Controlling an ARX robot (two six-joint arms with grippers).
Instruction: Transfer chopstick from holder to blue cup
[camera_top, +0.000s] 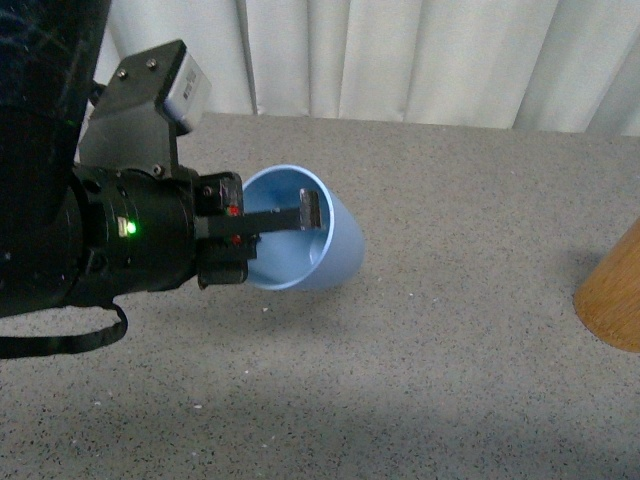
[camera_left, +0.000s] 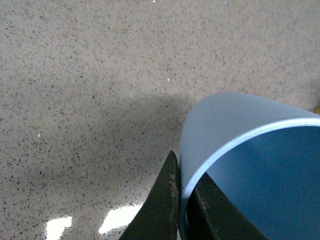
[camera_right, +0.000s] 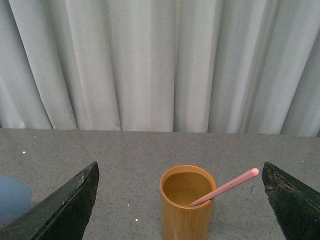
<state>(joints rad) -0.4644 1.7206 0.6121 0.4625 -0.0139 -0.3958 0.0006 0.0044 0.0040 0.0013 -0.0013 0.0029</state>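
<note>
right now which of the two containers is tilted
The blue cup, tipped with the left gripper pinching its rim; the wooden holder stands upright, holding the chopstick.

A: Count them for me, kind by kind.
B: One blue cup (camera_top: 345, 255), one holder (camera_right: 186, 215), one chopstick (camera_right: 227, 186).
A: And on the robot's arms?
B: Two: the left gripper (camera_left: 185, 167) and the right gripper (camera_right: 179, 165).

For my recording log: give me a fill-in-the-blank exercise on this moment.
The left gripper pinches the blue cup by its ____.
The blue cup is ____, not upright.
The holder contains exactly ____ chopstick.
The right gripper is ____, holding nothing.
Missing: rim; tilted; one; open.
</note>
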